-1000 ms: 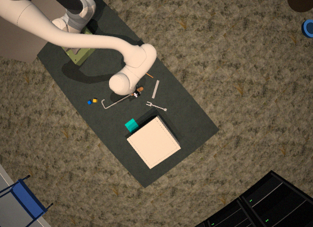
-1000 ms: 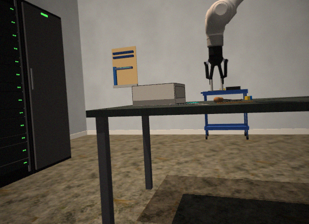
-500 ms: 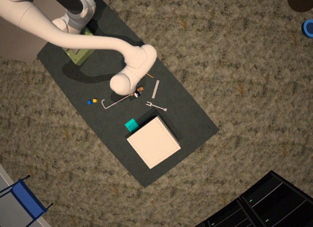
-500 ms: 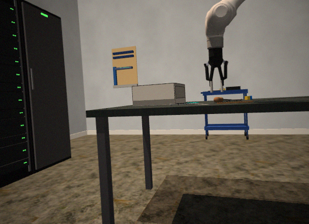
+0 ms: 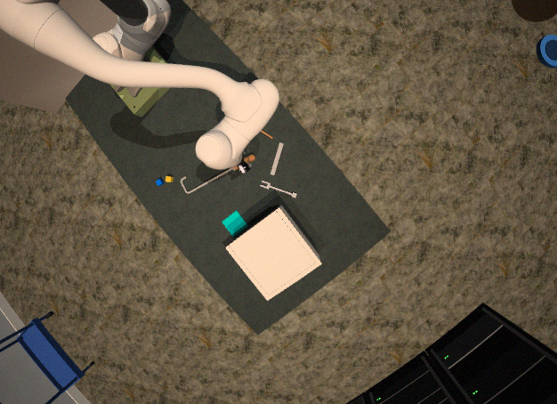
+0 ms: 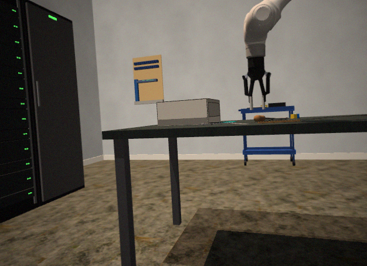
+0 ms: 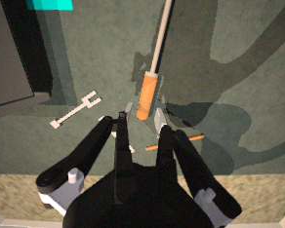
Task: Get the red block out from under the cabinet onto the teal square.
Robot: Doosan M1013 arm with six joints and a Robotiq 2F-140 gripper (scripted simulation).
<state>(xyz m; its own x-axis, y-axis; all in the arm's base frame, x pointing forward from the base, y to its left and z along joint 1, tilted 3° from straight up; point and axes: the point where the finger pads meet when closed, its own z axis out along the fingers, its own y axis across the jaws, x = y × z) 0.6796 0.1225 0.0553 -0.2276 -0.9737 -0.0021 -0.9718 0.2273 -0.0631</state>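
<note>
The red block is not in sight in any view. The beige cabinet (image 5: 273, 254) (image 6: 188, 111) (image 7: 7, 68) stands on the dark table (image 5: 342, 210). The teal square (image 5: 233, 222) (image 7: 49, 4) (image 6: 228, 121) lies flat at the cabinet's corner. A hook tool with an orange handle (image 5: 250, 157) (image 7: 147, 95) (image 6: 259, 118) and a long pale rod (image 5: 202, 186) lies on the table. My gripper (image 5: 243, 166) (image 6: 257, 106) (image 7: 143, 111) points straight down a little above the handle. Its fingers stand partly apart with nothing between them.
A small fork-shaped tool (image 5: 278, 189) (image 7: 74, 109), a flat grey bar (image 5: 276, 158) and a thin orange stick (image 5: 266, 133) lie near the handle. A blue cube (image 5: 159, 181) and a yellow cube (image 5: 169, 178) sit beyond the hook end. The table edge lies close behind the gripper.
</note>
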